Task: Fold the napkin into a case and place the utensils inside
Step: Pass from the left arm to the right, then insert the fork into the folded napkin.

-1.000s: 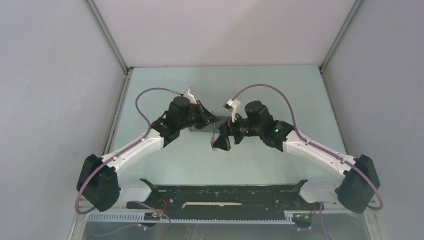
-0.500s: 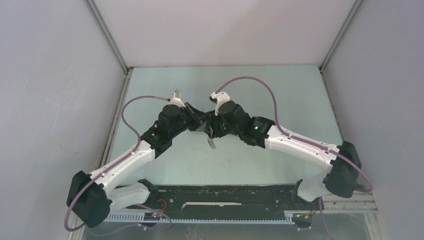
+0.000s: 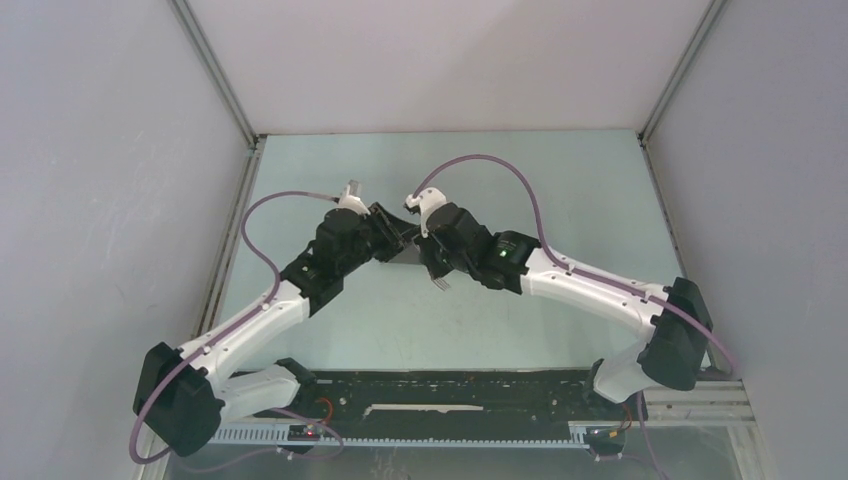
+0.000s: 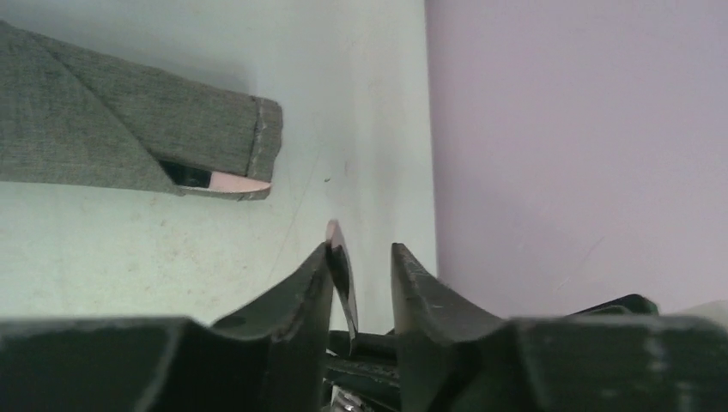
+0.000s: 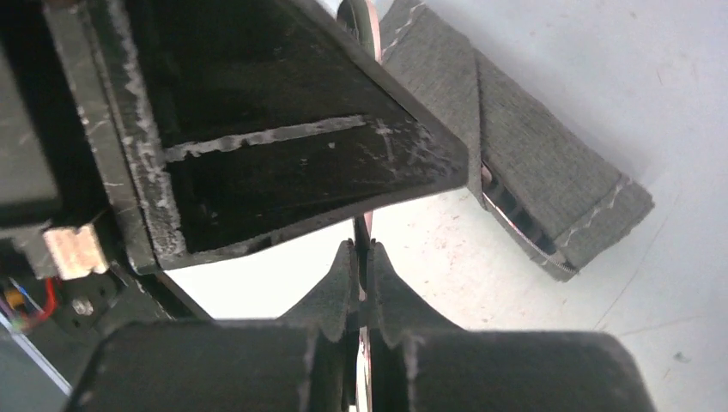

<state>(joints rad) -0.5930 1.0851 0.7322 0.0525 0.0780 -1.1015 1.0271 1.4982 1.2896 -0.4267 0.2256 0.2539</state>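
This looks like a handover. The left gripper [image 4: 360, 251] has its jaws narrowly apart, and the fork's [image 4: 340, 268] thin handle leans on one finger rather than being pinched. The case [image 4: 129, 137] lies flat on the table [image 4: 154, 257] between the arms, with the knife [image 4: 233, 182] tip showing in its open pocket. The right gripper [image 5: 360, 251] is clamped tight on the same fork. Next, the left should back clear. The right then has to line the fork up with the pocket mouth and slide it in beside the knife.
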